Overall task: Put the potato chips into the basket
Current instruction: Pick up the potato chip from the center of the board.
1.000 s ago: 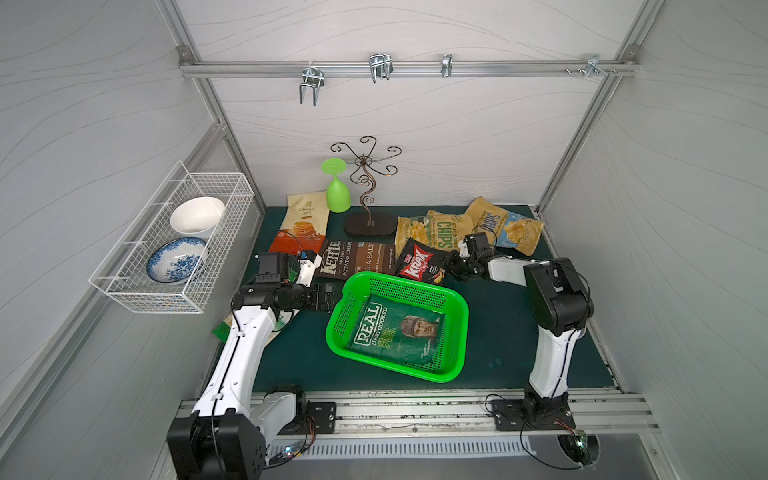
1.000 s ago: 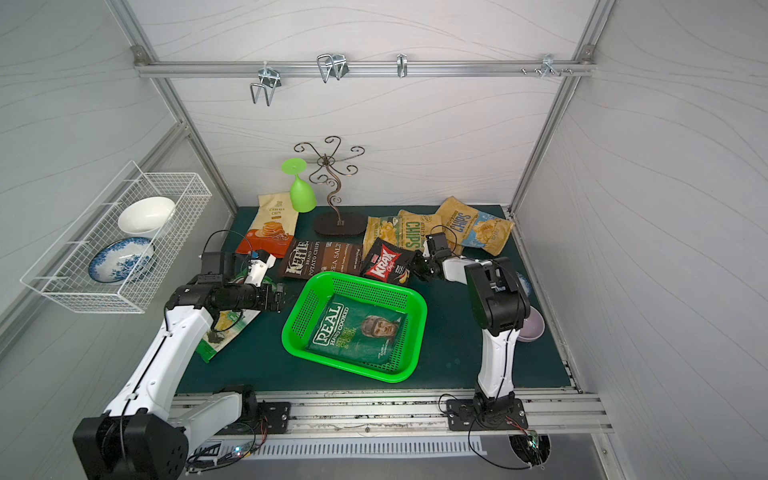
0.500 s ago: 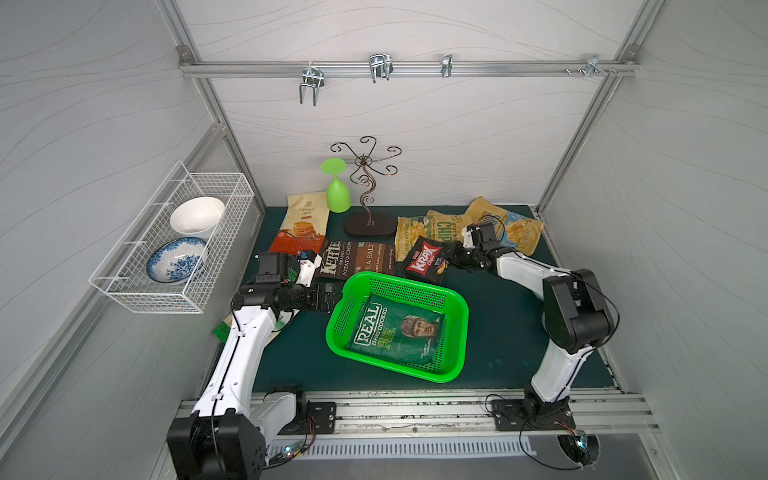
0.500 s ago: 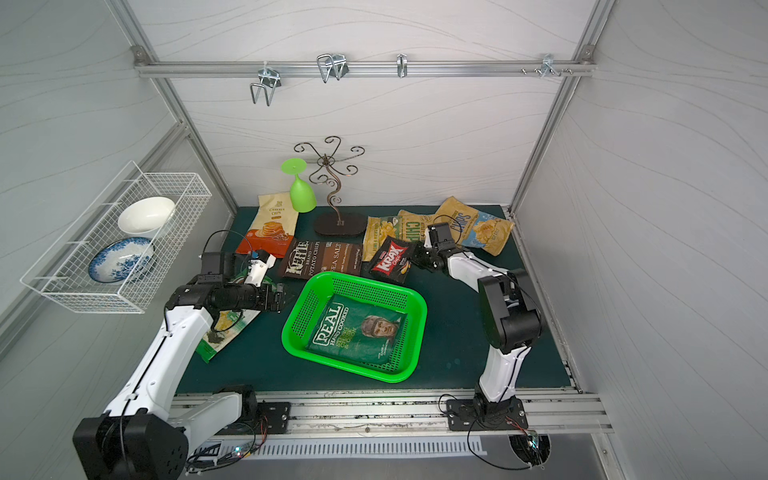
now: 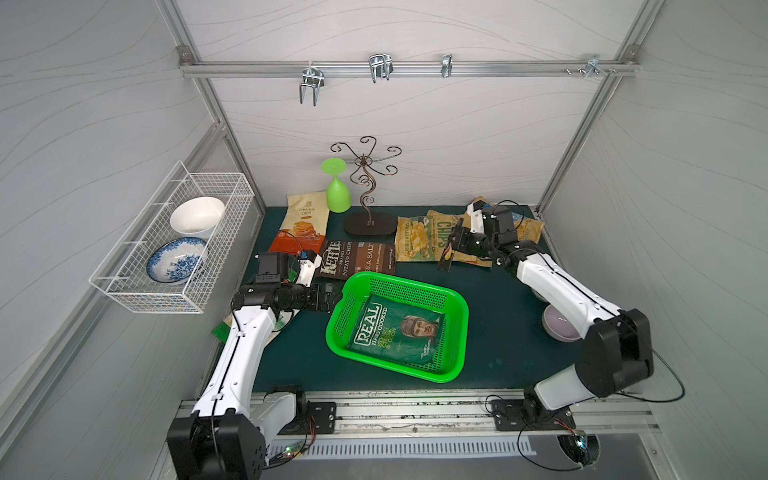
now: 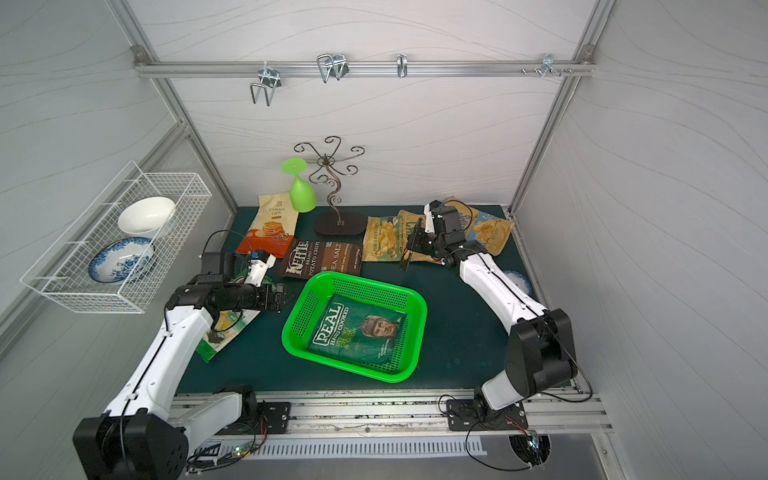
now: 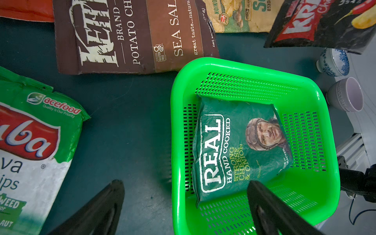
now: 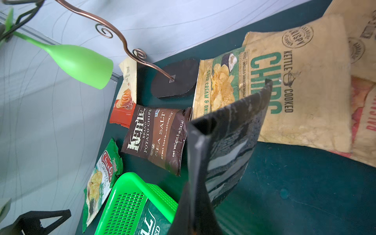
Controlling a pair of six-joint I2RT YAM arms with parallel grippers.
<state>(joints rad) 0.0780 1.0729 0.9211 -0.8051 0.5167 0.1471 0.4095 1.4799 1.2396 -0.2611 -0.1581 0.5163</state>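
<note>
My right gripper (image 5: 452, 249) (image 6: 410, 250) (image 8: 193, 213) is shut on the black-red Krax bag (image 5: 445, 258) (image 7: 317, 22) (image 8: 227, 138). The bag hangs off the mat, behind the green basket (image 5: 399, 279) (image 6: 422, 307) (image 7: 175, 122) (image 8: 130, 177). A dark green REAL bag (image 5: 395, 330) (image 7: 240, 142) lies in the basket. My left gripper (image 5: 332, 297) (image 7: 186, 183) is open, straddling the basket's left rim. On the mat lie the brown Kettle bag (image 5: 357, 259), tan CHIPS bags (image 5: 419, 239), the Cassava bag (image 5: 303, 224) and a white-green bag (image 6: 226, 332) under my left arm.
A white wire rack (image 5: 178, 291) with two bowls hangs on the left wall. A green goblet (image 5: 337, 195) and a curly metal stand (image 5: 368, 222) stand at the back. A lilac bowl (image 5: 559, 328) and a blue-white cup (image 6: 517, 282) sit under my right arm.
My right gripper has shut on the Krax bag and raised it off the mat; the bag now hangs edge-on. The left arm has not moved.
</note>
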